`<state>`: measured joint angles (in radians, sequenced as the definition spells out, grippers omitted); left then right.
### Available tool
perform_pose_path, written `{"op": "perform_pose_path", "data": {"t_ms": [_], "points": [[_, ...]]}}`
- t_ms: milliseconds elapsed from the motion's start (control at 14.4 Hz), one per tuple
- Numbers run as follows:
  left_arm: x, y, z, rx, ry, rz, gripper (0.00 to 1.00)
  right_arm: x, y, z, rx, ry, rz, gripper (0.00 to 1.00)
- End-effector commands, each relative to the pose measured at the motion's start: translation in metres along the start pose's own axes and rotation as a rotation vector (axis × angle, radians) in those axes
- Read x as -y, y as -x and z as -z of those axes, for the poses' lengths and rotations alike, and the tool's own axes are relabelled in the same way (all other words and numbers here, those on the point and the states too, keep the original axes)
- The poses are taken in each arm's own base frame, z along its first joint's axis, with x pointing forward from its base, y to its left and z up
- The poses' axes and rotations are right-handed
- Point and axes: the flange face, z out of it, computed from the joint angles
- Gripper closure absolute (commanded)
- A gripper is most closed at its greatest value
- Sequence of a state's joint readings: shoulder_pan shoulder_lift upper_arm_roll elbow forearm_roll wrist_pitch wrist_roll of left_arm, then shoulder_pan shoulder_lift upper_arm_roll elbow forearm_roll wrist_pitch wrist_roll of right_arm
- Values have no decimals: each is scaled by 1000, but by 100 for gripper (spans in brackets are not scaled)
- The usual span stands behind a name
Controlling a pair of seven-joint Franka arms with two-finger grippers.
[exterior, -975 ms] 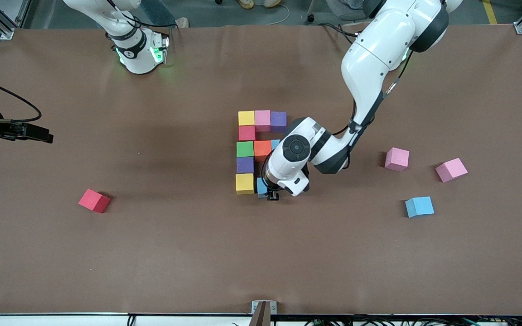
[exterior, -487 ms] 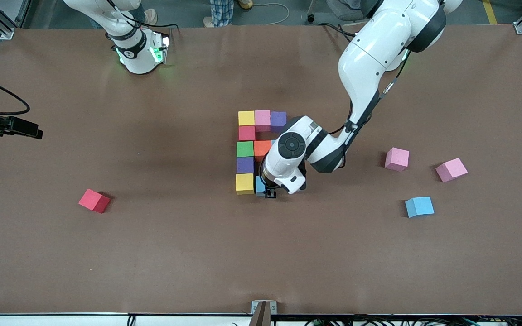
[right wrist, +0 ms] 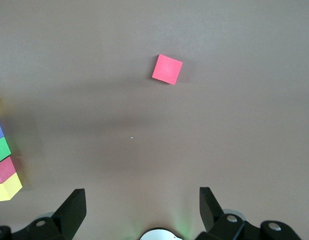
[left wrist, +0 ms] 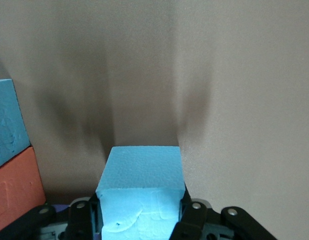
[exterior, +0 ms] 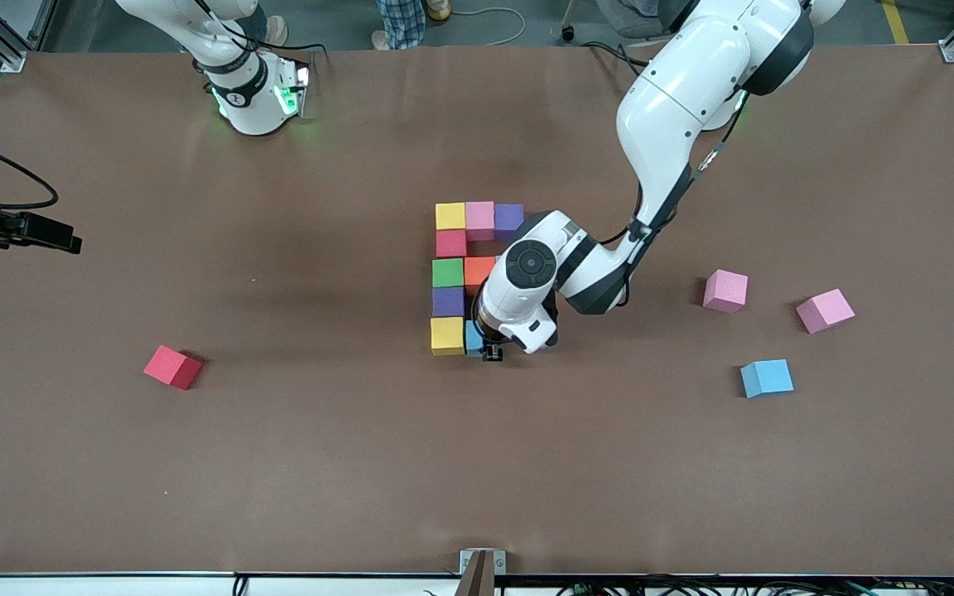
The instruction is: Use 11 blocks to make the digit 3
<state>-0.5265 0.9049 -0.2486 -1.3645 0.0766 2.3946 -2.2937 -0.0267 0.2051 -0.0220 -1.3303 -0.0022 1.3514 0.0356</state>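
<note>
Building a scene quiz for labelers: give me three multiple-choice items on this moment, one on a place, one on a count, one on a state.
1. Where is the left claw?
A. At the figure's end nearest the front camera, beside the yellow block
B. Over the loose red block
C. Over the two loose pink blocks

2. How many loose blocks lie apart from the figure?
A. Two
B. Four
C. Six

3. What is the right claw doing?
A. Gripping a red block
B. Gripping a green block
C. Open, holding nothing

Answers:
1 A, the light blue block it grips sits beside the yellow one.
2 B, one red, two pink, one blue.
3 C, its fingers stand apart over bare table.
</note>
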Motion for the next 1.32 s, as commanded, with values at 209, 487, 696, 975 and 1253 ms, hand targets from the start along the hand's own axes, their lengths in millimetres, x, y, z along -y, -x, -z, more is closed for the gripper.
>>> {"op": "perform_pose_path", "data": {"t_ms": [209,487,696,975,1253], "points": [[10,11,-3,-8,15,-14,83,5,3,4,-3,6,-6,0],[9,9,-3,-8,16,-17,82,11,3,1,7,11,2,0],[7,7,-2,-9,16,-18,66,13,5,1,6,6,5,0],[3,6,2,-7,24,-30,0,15,7,4,-5,0,9,0],[1,9,14,-3,33,-29,0,17,17,8,-27,-3,14,0]]}}
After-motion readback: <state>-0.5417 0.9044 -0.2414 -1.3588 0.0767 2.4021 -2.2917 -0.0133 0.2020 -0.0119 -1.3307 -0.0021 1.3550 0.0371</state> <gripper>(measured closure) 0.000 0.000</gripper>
